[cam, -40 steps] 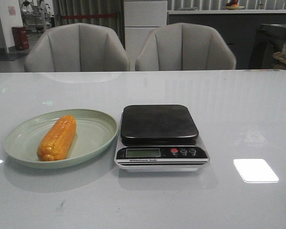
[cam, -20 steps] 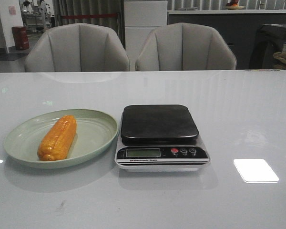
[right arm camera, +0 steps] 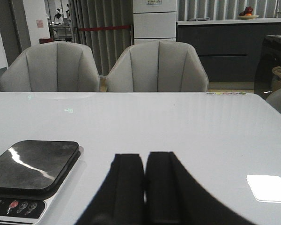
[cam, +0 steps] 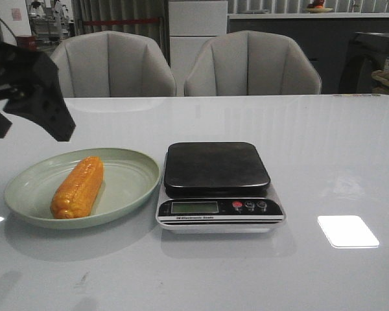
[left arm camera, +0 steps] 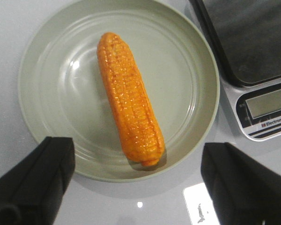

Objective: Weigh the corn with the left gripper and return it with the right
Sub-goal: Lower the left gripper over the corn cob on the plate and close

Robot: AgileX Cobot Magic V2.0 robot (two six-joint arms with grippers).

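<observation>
The orange-yellow corn (cam: 78, 186) lies lengthwise on a pale green plate (cam: 137, 170) at the left of the table. A kitchen scale (cam: 216, 169) with a bare black platform stands just right of the plate. My left gripper (cam: 29, 126) hangs above the plate. In the left wrist view it (left arm camera: 138, 149) is open wide and empty, with the corn (left arm camera: 129, 96) on the plate (left arm camera: 51, 89) below and between its fingers. My right gripper (right arm camera: 145, 158) is shut and empty, well above the table right of the scale (right arm camera: 33, 165); it is out of the front view.
The scale's display and buttons (cam: 248, 206) face the table's front edge. Two grey chairs (cam: 251, 65) stand behind the far edge. A bright light patch (cam: 347, 231) lies on the glossy white table at the right.
My left gripper has come into the front view at the upper left, above the plate. The corn, plate and scale have not moved.
</observation>
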